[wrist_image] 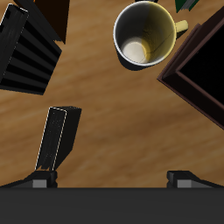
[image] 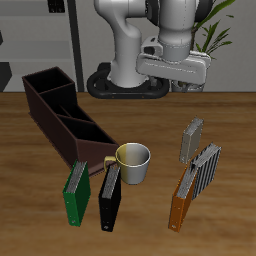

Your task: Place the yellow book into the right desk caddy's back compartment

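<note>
The yellow book (image: 191,140) stands upright on the table, behind the grey striped book (image: 205,168). In the wrist view the yellow book (wrist_image: 56,140) shows its pale top edge. The right desk caddy (image: 60,115) is a long dark brown box with three sections near the table's side edge; one corner shows in the wrist view (wrist_image: 203,66). Its back compartment (image: 46,86) is empty. My gripper (image: 176,80) hangs high above the table, behind the yellow book. It is open and empty, its fingertips (wrist_image: 39,179) wide apart.
A cream mug (image: 133,160) stands beside the caddy's near end, also in the wrist view (wrist_image: 149,33). A green book (image: 77,192), a black book (image: 110,198) and an orange-brown book (image: 180,200) stand near the table's front edge.
</note>
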Controlling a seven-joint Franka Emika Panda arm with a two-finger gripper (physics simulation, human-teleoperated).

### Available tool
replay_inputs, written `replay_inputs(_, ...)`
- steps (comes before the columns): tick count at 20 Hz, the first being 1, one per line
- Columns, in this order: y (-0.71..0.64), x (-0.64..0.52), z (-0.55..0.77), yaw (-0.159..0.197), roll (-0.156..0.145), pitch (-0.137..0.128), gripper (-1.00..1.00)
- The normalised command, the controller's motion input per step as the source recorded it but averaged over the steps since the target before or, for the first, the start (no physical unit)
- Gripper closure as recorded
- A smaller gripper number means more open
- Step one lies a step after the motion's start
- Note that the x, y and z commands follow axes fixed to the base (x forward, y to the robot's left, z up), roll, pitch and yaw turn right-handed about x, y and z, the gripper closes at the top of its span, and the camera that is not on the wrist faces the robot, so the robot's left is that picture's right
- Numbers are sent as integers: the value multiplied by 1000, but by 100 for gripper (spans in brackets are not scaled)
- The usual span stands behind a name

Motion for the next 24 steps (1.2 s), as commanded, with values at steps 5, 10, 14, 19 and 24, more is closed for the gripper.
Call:
replay_inputs(5,173,18,-24,-17,-22,4,-100)
replay_inputs(10,244,21,6,0,-28,4,-100)
replay_inputs(14,299,106,-91,24,-25,1,-100)
replay_inputs(19,200,113,-87,6,4,-23,-100)
replay_inputs(24,-52,80,-29,-27,-17,-38,-100)
